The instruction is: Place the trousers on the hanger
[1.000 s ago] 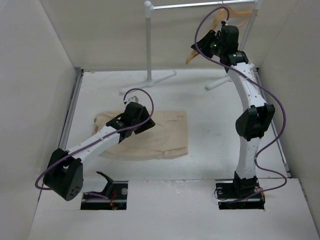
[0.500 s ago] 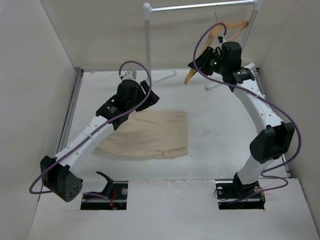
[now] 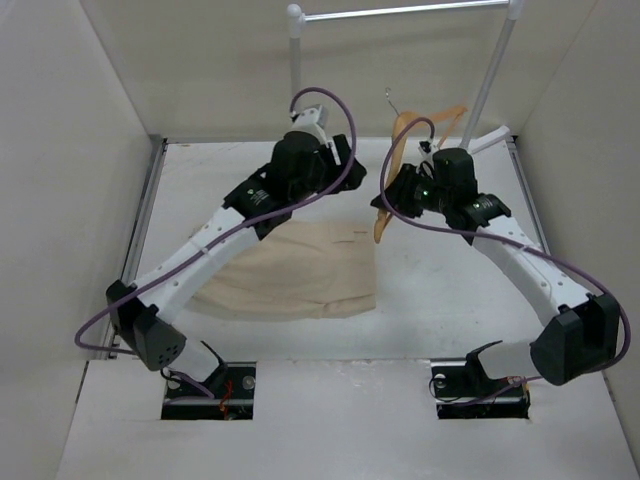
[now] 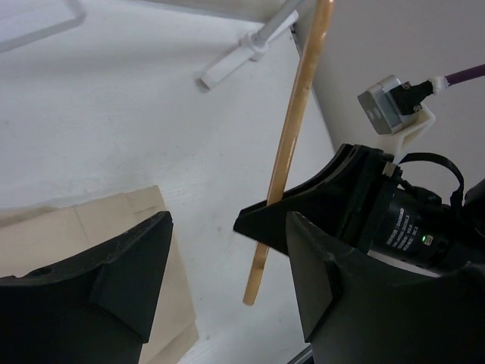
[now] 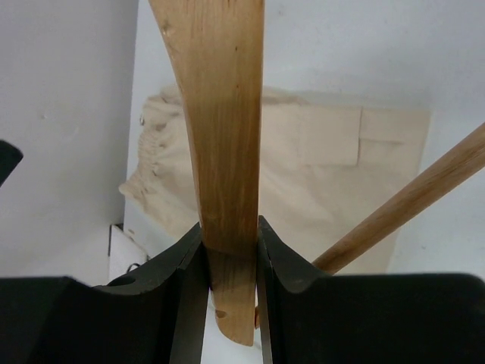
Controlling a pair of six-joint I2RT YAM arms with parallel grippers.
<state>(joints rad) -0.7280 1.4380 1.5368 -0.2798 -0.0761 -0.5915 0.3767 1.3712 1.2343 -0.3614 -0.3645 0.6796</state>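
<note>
The beige trousers lie folded flat on the table at centre-left; they show in the right wrist view as trousers and in the left wrist view as trousers. The wooden hanger is held in the air right of them, tilted, with its metal hook pointing up. My right gripper is shut on one wooden arm of the hanger, fingers pressed on both sides. My left gripper hovers open and empty above the trousers' far edge. It faces the hanger, which sits just beyond its fingertips.
A white garment rack stands at the back, its top bar bare and a foot resting on the table. White walls close in the table on the left, right and back. Both arm bases sit at the near edge.
My left arm rose off the trousers and swung back-right toward the hanger, its jaws widening. My right arm brought the hanger down from the rack bar toward the table's middle.
</note>
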